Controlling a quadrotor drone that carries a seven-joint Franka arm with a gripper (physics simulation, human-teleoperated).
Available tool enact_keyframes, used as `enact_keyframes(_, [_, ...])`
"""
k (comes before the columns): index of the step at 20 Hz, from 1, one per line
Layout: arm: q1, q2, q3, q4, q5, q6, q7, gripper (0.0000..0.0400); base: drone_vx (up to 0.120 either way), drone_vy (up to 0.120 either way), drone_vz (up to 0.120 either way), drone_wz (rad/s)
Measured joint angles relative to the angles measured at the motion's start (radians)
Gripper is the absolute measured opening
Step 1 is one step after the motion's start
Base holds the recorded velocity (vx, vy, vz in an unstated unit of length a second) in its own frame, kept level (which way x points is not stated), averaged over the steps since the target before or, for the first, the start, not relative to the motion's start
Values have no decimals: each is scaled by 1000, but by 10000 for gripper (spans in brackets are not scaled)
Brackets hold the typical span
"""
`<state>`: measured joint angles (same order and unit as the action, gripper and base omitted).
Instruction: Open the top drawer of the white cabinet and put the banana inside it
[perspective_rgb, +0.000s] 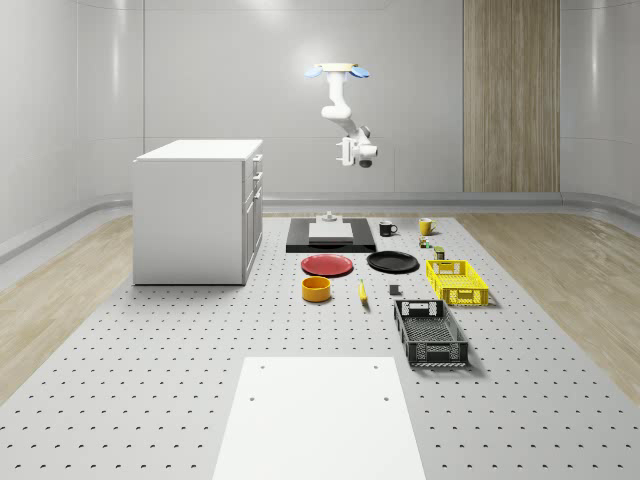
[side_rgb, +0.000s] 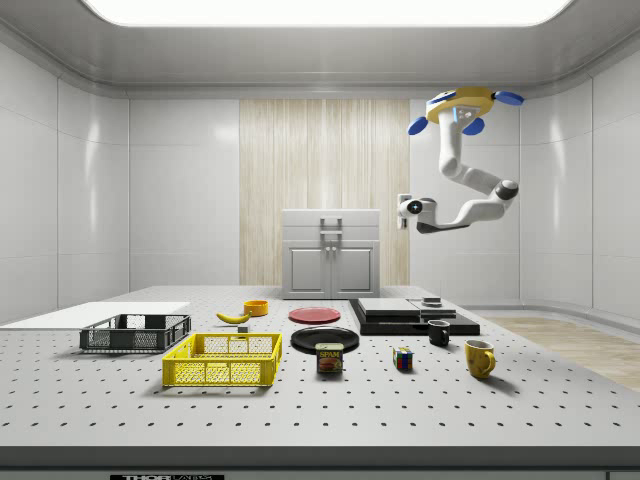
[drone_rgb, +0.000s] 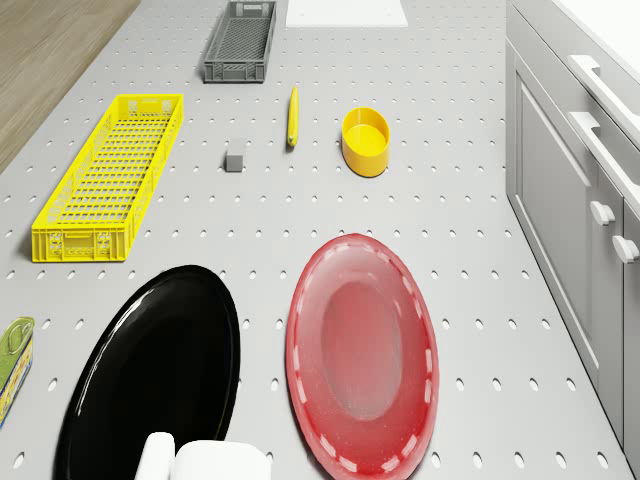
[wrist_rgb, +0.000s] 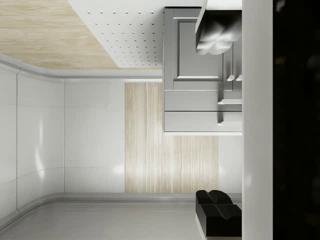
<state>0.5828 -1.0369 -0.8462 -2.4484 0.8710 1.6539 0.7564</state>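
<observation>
The gripper (side_rgb: 404, 210) hangs in the air, holding nothing; its fingers (wrist_rgb: 218, 36) stand wide apart, pointing at the cabinet (perspective_rgb: 199, 210), well apart from it. The drone (perspective_rgb: 337, 72) hovers above the black slab (perspective_rgb: 331, 238). The banana (perspective_rgb: 362, 292) lies on the table (perspective_rgb: 150, 370) beside the yellow bowl (perspective_rgb: 317, 289). The drawers are closed.

In the drone view the cabinet (drone_rgb: 580, 190) is cut by the picture's edge, so its drawer fronts and handles show only in part; the black plate (drone_rgb: 150, 380), the can (drone_rgb: 12, 365) and the white mat (drone_rgb: 346, 12) are cut off as well. In the wrist view a dark panel hides part of the cabinet, and one finger (wrist_rgb: 217, 212) runs off the edge. In the whole-scene view the gripper (perspective_rgb: 347, 153) is too small to tell its opening, and the small items by the yellow crate (perspective_rgb: 456, 281) cannot be made out
</observation>
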Motion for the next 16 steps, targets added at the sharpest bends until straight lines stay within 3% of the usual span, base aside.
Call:
enact_keyframes(2, [6,-7,-2,-1,-5,6,4,400,120,-20,0,0])
enact_keyframes(16, [46,-48,-15,-6,-38,43,31,400,120,-120,0,0])
